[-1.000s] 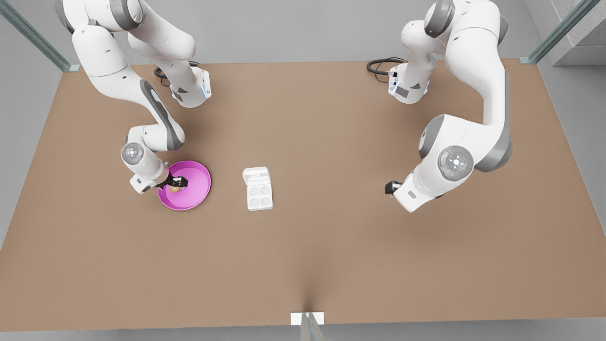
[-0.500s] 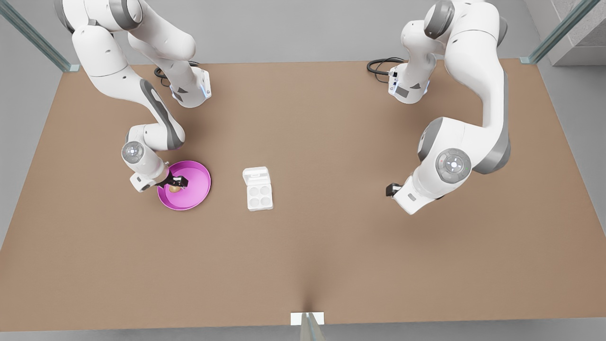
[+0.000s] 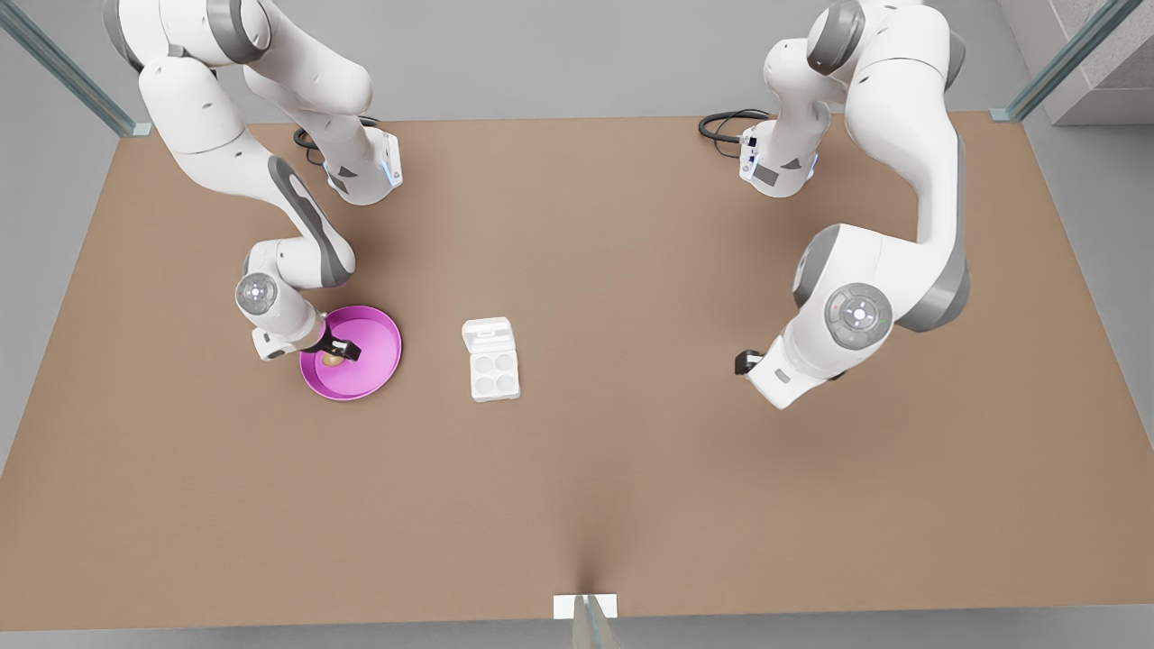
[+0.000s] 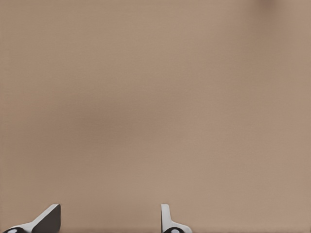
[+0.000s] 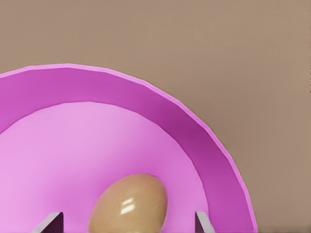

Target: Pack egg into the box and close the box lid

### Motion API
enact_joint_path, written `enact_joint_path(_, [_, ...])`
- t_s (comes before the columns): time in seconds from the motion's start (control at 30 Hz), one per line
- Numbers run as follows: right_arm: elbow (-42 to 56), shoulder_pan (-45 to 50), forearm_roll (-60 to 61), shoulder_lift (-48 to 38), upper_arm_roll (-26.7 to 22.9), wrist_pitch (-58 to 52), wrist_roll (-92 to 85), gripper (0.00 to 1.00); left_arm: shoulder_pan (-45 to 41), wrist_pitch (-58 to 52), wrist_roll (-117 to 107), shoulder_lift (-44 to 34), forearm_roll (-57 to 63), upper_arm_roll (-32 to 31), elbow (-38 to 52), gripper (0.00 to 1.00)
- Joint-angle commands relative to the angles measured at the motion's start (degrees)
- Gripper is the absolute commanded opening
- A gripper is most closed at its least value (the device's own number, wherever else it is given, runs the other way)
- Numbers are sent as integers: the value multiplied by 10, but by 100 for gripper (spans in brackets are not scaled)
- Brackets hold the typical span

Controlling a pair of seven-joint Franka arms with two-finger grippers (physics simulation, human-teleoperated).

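Right gripper (image 3: 341,351) over egg (image 5: 130,204) in pink plate (image 3: 379,338), fingers spread either side, not gripping.
Left gripper (image 4: 109,218) spread wide, idle above bare table (image 3: 631,469); box (image 3: 494,373) with box lid (image 3: 487,333) open.

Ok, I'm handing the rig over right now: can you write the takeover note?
Right gripper: open, fingers astride the small tan-brown egg in the round pink plate.
Left gripper: open, waiting over bare brown table, at the front view's right.
White four-cup egg carton: empty, its lid open.
Done: nothing packed.
Left: grasp egg, place in a cup, close lid.
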Motion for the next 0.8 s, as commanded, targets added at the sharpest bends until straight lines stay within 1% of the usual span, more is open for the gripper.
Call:
enact_joint_path(0.0, [0,0,6,2,0,0,117,100,-2,0,-5,-1,0,-1,0,100])
enact_joint_path(0.03, [0,0,8,3,0,1,117,100,3,0,-5,-1,0,-1,-1,100])
enact_joint_path(0.07, [0,0,9,3,0,1,125,98,-2,0,-6,-1,0,-1,0,100])
enact_joint_path(0.1, [0,0,10,3,0,2,127,92,0,-1,-6,-2,0,-1,0,100])
enact_joint_path(0.23, [0,-6,9,5,0,4,127,91,-1,-1,-6,-2,0,-1,0,100])
enact_joint_path(0.27, [0,-7,9,5,0,4,127,88,0,0,-6,-1,0,-1,0,100])
enact_joint_path(0.3, [0,-6,9,6,0,4,127,80,0,0,-6,-1,0,0,0,100])
enact_joint_path(0.37, [0,-6,9,5,0,4,127,74,0,0,-6,-1,0,0,-1,100])
enact_joint_path(0.4, [0,-6,9,5,0,4,127,74,-1,0,-6,-1,0,-1,-1,100])
enact_joint_path(0.47, [0,-5,9,4,0,4,126,68,-1,0,-6,0,1,-1,-1,100])
enact_joint_path(0.53, [0,-2,9,3,0,3,125,57,-1,0,-6,-1,1,0,-1,100])
enact_joint_path(0.57, [0,-1,9,3,0,3,125,55,-1,0,-6,-1,1,0,-1,100])
enact_joint_path(0.73, [0,0,9,-5,0,-1,124,52,-1,0,-6,-1,1,0,-1,100])
enact_joint_path(0.77, [0,-2,8,-21,0,-23,123,52,-1,0,-6,0,1,0,-1,100])
